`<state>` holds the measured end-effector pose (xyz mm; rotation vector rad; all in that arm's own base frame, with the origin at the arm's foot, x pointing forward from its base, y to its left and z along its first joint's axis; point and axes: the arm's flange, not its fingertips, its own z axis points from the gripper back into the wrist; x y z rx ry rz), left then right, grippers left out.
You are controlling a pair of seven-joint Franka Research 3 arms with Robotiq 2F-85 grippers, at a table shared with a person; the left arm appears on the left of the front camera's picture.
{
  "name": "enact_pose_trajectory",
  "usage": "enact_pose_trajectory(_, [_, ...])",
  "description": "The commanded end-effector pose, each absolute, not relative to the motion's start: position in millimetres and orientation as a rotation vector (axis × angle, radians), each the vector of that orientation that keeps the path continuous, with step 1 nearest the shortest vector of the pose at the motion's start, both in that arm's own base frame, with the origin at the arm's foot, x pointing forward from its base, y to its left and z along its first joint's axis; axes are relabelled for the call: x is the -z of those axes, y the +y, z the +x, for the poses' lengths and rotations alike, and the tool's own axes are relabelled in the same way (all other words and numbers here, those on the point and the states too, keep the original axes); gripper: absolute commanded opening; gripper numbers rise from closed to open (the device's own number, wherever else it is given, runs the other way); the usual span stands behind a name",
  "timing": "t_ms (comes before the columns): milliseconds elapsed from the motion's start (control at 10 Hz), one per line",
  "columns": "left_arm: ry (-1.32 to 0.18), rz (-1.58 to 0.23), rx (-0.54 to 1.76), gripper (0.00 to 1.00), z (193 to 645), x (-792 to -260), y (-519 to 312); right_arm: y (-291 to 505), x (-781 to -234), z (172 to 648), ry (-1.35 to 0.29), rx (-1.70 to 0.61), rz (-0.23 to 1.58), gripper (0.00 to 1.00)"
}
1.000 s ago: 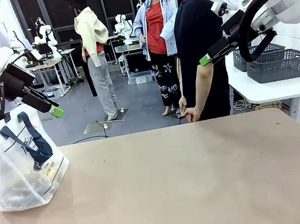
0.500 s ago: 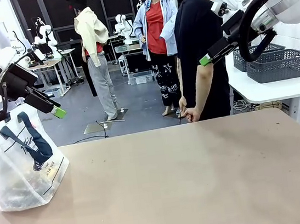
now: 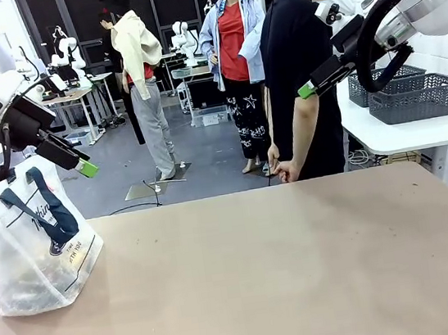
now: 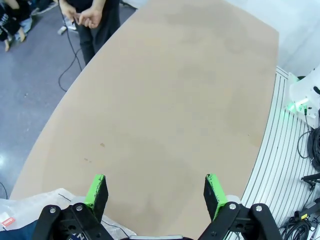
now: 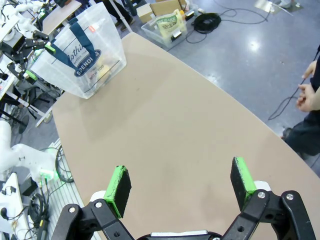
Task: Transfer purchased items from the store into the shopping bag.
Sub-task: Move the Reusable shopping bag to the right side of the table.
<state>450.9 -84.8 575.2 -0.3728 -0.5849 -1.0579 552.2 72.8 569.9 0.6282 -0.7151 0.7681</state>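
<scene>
At the far left of the tan worktop point(image 3: 287, 267), the shopping bag point(image 3: 30, 251) stands upright at the left edge, its navy straps draped down the front and pale yellowish items point(image 5: 102, 72) showing dimly through the translucent plastic. Above it hangs the left end effector point(image 3: 83, 167), raised clear of the bag with nothing between its fingers; the left wrist view shows its green pads point(image 4: 96, 190) spread wide over bare worktop, a corner of the bag just below them. A person in a black T-shirt point(image 3: 299, 75) stands at the far edge, right of centre, hands point(image 3: 282, 168) together low in front. At upper right, the right end effector point(image 3: 306, 90) is held high and well apart from the worktop, its green pads point(image 5: 118, 190) likewise parted and empty. Dark mesh baskets point(image 3: 413, 95) sit on a white side table point(image 3: 402, 137) at the far right.
</scene>
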Motion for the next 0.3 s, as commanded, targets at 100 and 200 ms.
enact_pose_trajectory(100, [-0.588,-0.383,1.071,1.0,451.3,-574.2,-82.9,74.3,-571.2,553.9,-0.71,-0.755,0.616,1.0])
enact_pose_trajectory(200, [-0.588,-0.383,1.071,1.0,451.3,-574.2,-82.9,74.3,-571.2,553.9,-0.71,-0.755,0.616,1.0])
